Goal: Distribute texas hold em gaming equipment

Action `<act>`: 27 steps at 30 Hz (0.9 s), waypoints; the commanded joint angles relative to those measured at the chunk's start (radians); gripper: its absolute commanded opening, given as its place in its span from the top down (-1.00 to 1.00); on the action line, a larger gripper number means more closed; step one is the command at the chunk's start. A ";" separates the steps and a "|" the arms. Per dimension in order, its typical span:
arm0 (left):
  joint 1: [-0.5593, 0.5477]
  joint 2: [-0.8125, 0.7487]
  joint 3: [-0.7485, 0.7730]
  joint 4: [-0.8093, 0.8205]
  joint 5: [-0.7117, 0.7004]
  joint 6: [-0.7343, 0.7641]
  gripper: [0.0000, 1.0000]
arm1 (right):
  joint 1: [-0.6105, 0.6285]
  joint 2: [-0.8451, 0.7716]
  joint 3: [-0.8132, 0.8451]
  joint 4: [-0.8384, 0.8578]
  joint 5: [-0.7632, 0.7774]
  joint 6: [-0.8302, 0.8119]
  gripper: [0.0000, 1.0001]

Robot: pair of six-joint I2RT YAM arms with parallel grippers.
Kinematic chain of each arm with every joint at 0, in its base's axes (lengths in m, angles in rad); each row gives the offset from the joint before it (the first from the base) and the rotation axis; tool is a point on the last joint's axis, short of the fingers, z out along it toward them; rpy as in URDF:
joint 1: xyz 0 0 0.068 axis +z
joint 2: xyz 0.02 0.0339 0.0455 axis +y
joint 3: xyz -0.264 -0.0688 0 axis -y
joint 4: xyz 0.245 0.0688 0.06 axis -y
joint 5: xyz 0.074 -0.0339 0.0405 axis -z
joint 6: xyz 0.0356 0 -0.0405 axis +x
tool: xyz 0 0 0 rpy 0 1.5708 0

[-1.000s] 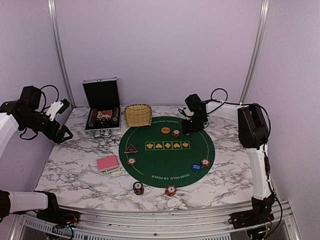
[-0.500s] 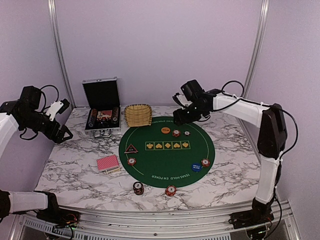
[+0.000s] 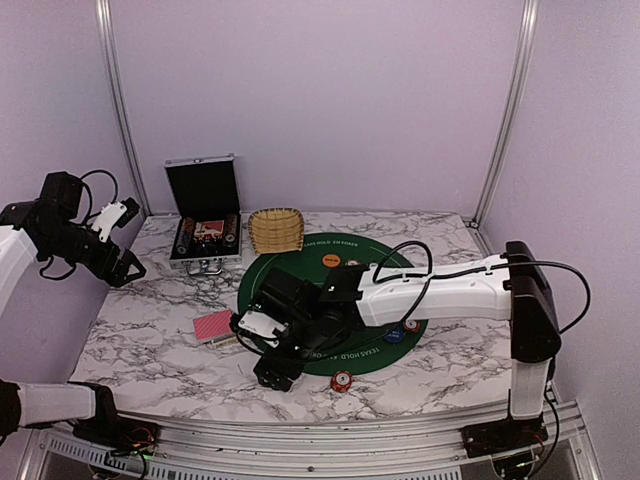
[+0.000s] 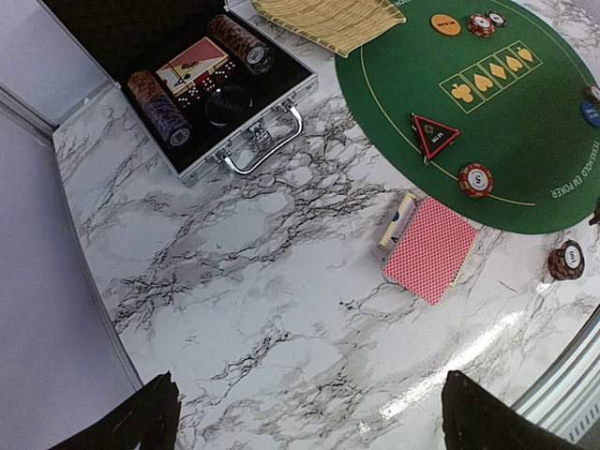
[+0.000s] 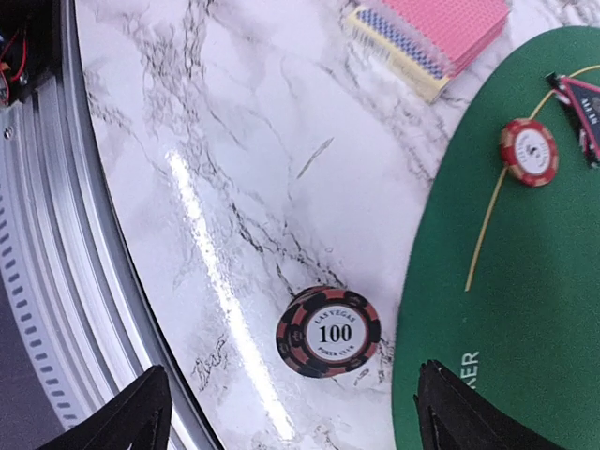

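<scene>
My right gripper (image 5: 292,417) is open and hovers over a dark red-and-black "100" poker chip stack (image 5: 328,331) on the marble, just off the green mat's (image 5: 525,309) edge; in the top view the gripper (image 3: 274,373) hides the stack. Pinkish-red-backed cards (image 3: 215,326) lie left of the mat, also in the left wrist view (image 4: 429,246). The dark triangular marker (image 4: 434,134), a red chip (image 4: 476,179), the orange disc (image 4: 445,23) and two chips (image 4: 481,23) lie on the mat. The blue disc (image 3: 392,335) shows by the arm. My left gripper (image 3: 118,266) is open and empty, high at the far left.
The open silver-edged black case (image 3: 205,215) stands at the back left with chip rows inside, and the wicker basket (image 3: 275,230) is beside it. Another red chip (image 3: 341,380) lies near the front edge. The right arm stretches low across the mat. The metal table rail (image 5: 56,281) is close.
The right arm has swung from the back of the mat, where a second chip now lies, across to the front left, down over the chip stack. The left arm has not moved.
</scene>
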 commanded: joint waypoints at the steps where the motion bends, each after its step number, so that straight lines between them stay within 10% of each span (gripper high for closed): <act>1: -0.002 -0.019 0.012 -0.033 0.001 0.006 -0.98 | 0.007 0.058 0.013 -0.020 -0.040 -0.027 -0.77; 27: -0.002 -0.008 0.016 -0.037 0.002 0.006 -0.98 | 0.002 0.158 0.056 0.013 -0.013 -0.025 -0.42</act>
